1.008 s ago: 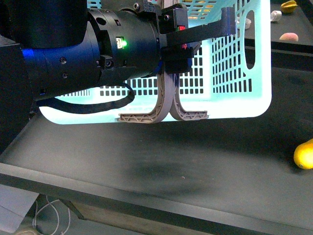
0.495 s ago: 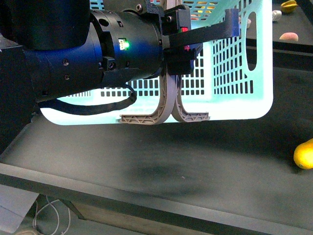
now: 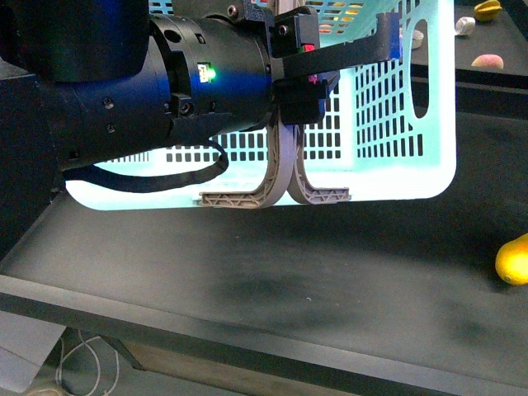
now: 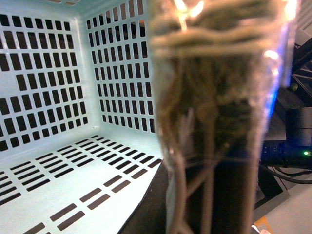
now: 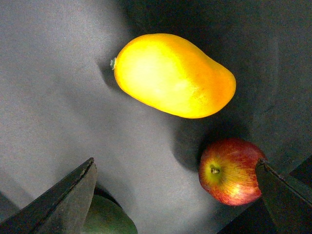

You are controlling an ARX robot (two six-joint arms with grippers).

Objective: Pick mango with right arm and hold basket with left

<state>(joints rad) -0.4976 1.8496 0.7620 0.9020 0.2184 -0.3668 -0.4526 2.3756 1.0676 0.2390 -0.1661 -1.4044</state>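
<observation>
The turquoise slotted basket hangs above the dark table, held by my left gripper, which is shut on its grey-brown handles. The left wrist view shows the basket's slotted inside, with a blurred handle close to the lens. The yellow mango lies on the table at the far right edge of the front view. In the right wrist view the mango lies on its side just beyond my open right gripper, whose fingers touch nothing.
A red apple sits beside one right finger and a green fruit by the other. On the far shelf lie a yellow star-shaped fruit, a peach and a white object. The table's front edge runs below.
The basket and the left gripper swayed slightly to the right and back. The mango at the right edge has barely shifted.
</observation>
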